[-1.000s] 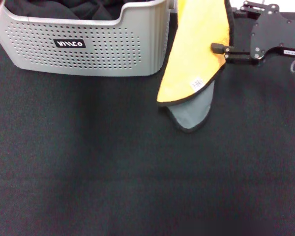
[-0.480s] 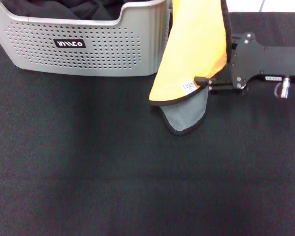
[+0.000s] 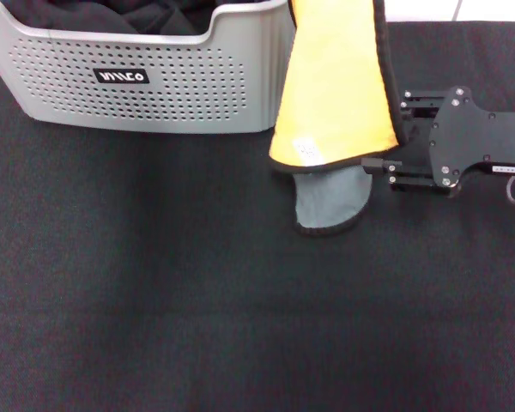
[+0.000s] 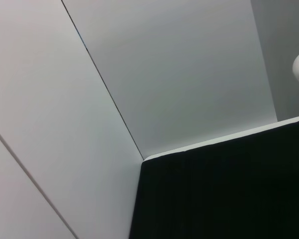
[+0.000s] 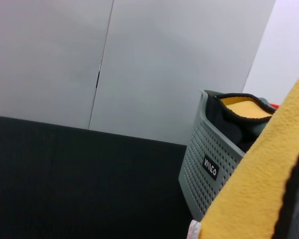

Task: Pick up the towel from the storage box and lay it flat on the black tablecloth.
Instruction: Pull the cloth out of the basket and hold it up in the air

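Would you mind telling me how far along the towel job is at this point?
Done: the towel is largely out of the storage box. In hand: the right gripper is at its lower edge while it hangs, grey corner above the black tablecloth. Left: spreading it flat.

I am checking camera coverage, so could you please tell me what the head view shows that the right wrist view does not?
Only the head view shows the right gripper at the towel's lower edge, and the grey reverse corner hanging over the black tablecloth. Only the right wrist view shows a yellow patch among dark garments in the box. Both show the towel, the storage box and the tablecloth.
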Available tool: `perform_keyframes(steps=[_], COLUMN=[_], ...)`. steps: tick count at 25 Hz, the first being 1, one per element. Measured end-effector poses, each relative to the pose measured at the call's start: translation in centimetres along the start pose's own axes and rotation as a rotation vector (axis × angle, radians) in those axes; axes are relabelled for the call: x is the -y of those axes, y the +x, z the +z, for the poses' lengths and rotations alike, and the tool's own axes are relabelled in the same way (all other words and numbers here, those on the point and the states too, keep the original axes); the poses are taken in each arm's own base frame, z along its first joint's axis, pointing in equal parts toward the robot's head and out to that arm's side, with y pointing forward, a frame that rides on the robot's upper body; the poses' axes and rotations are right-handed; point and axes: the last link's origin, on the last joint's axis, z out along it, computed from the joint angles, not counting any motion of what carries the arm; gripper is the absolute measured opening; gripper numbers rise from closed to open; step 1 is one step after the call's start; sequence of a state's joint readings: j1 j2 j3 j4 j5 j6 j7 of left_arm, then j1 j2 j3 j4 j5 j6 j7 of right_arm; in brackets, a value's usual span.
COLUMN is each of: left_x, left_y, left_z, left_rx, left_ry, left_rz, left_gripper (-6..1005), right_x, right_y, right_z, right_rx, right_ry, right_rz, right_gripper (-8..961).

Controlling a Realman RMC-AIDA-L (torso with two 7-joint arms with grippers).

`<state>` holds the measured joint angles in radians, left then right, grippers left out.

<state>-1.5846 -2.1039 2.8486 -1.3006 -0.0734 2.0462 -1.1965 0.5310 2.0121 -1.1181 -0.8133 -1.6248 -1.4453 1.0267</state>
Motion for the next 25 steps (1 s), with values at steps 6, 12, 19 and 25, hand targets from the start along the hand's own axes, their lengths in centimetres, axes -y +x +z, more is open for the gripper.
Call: perform_keyframes(steps=[6, 12, 19, 25], left_x=[-0.1, -0.1, -0.1, 0.0], left_y=[0.0, 0.1, 0.1, 0.2], left_z=[0.1, 0.2, 0.2, 0.2], left_rx=[-0.001, -0.003, -0.004, -0.01], left_ry=[-0.002, -0.007, -0.006, -0.003], left_rz=[0.0, 0.003, 0.005, 0.02], left_gripper=[16, 16, 16, 16], right_x=[-0.2, 0.1, 0.2, 0.2], right_y=[0.4, 0.8, 1.5, 1.6], right_z=[-0.3, -0.2, -0.1, -0.1], right_rx=[-0.005, -0.024, -0.043, -0.049], right_ry=[0.008, 0.033, 0.049, 0.054], right_rz=[0.026, 0.034, 0.057, 0.061], right_gripper=[602, 587, 543, 509])
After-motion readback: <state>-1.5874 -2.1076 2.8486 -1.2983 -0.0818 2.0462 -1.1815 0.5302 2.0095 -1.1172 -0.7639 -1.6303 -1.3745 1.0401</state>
